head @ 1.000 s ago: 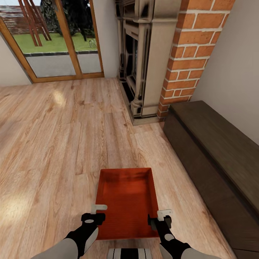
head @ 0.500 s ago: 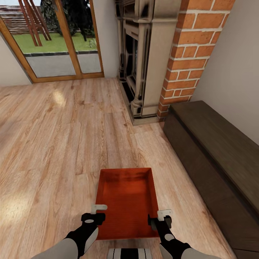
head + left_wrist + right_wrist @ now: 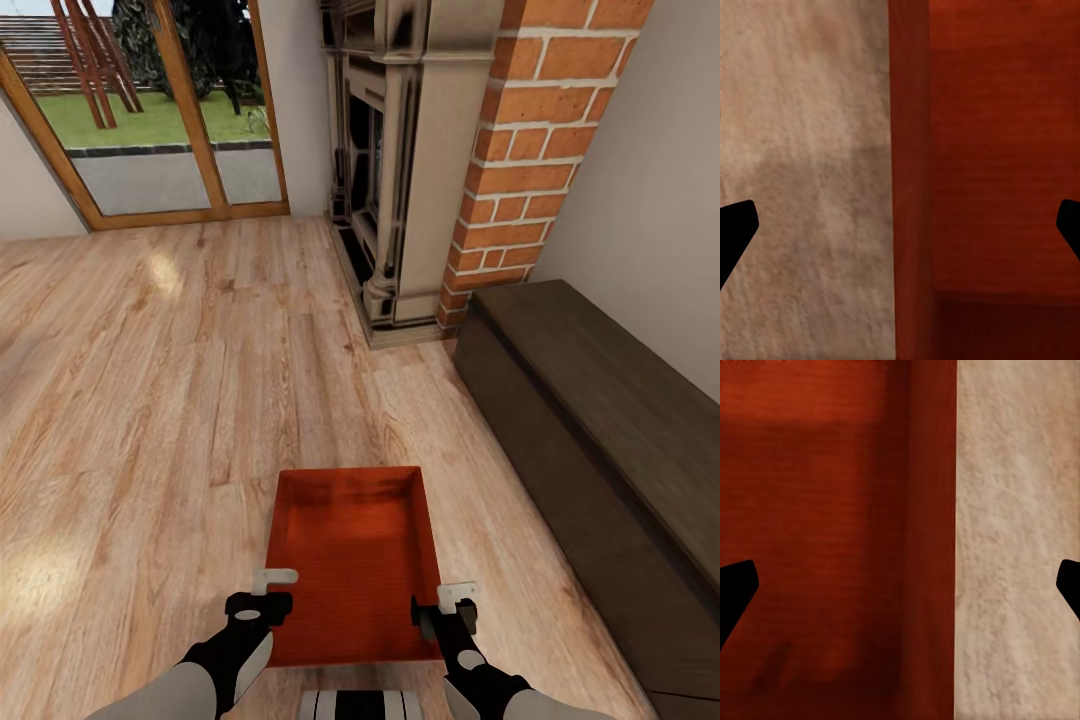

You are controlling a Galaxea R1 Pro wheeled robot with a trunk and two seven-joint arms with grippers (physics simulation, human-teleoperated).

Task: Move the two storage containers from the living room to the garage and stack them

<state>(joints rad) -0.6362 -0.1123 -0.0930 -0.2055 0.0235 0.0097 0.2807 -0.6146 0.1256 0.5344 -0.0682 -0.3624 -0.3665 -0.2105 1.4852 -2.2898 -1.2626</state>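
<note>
Directly in front of the robot, one orange-red container (image 3: 355, 560) sat on the pale plank floor (image 3: 160, 400), open top up and nothing inside. It lay well short of the fireplace (image 3: 395, 170) and the brick column (image 3: 520, 150), with the dark bench (image 3: 600, 440) near its right side.

The left gripper (image 3: 268, 590) stood at the container's left wall near the corner closest to the robot. In the left wrist view, that wall (image 3: 909, 180) ran between two widely parted dark fingertips (image 3: 733, 229), one over the floor and one over the container's interior. The jaws were spread wide astride the wall, not clamped on it.

The right gripper (image 3: 450, 605) stood at the container's right wall, opposite the left one. In the right wrist view, the wall (image 3: 934, 540) again passed between two widely spaced fingertips (image 3: 735, 585), and the jaws were likewise spread wide astride it.

Beyond the container, glass doors (image 3: 150, 110) in a wooden frame faced a lawn.
</note>
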